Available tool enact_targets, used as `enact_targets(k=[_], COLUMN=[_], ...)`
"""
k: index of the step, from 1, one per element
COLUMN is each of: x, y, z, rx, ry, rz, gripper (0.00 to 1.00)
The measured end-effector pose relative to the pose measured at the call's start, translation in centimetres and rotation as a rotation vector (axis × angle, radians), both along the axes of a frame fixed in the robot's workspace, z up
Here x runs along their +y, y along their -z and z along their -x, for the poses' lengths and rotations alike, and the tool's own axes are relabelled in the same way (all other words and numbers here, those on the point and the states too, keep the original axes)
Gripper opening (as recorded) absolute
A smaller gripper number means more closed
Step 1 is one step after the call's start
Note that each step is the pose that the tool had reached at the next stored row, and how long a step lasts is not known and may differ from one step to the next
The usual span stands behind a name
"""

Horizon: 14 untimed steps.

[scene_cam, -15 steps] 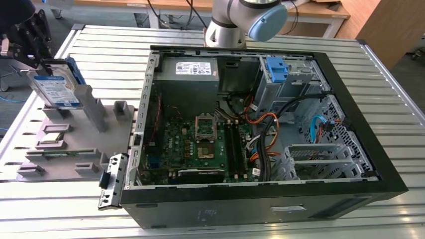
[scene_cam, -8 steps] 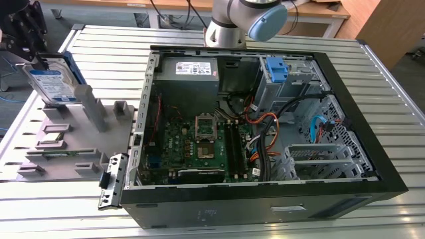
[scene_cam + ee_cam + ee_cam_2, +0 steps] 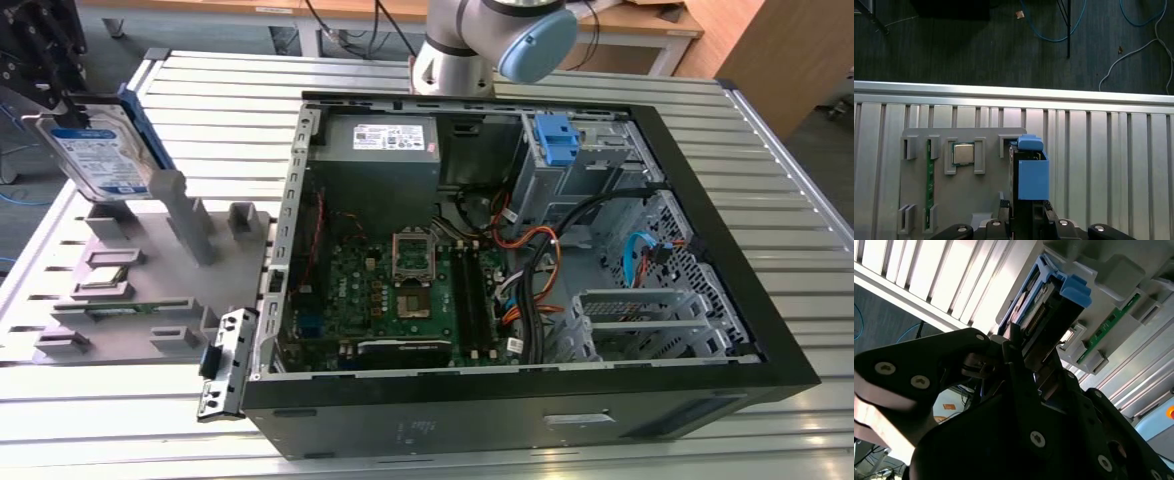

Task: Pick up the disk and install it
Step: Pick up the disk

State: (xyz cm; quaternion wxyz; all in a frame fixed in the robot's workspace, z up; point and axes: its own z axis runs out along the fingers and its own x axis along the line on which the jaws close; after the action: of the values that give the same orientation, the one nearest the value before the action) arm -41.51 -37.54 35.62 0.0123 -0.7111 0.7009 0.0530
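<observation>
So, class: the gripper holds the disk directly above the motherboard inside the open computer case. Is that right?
Not quite. The gripper holds the disk at the grey parts holder, outside the open computer case on the exterior view's left, not above the motherboard. The exterior view shows this.

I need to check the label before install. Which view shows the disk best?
The exterior view: the disk shows its labelled face and blue frame, held by the gripper at the grey fixture. The second wrist view shows its connector end in the gripper. The first wrist view sees it edge-on, mostly blue frame.
</observation>
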Motion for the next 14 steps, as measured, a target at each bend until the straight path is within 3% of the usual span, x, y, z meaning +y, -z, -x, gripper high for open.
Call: enact_targets(k=[14], x=[0.00], y=[-0.01], z=[-0.01], rx=[0.0001], ry=[0.000], rz=[0.0026], gripper=[0.35])
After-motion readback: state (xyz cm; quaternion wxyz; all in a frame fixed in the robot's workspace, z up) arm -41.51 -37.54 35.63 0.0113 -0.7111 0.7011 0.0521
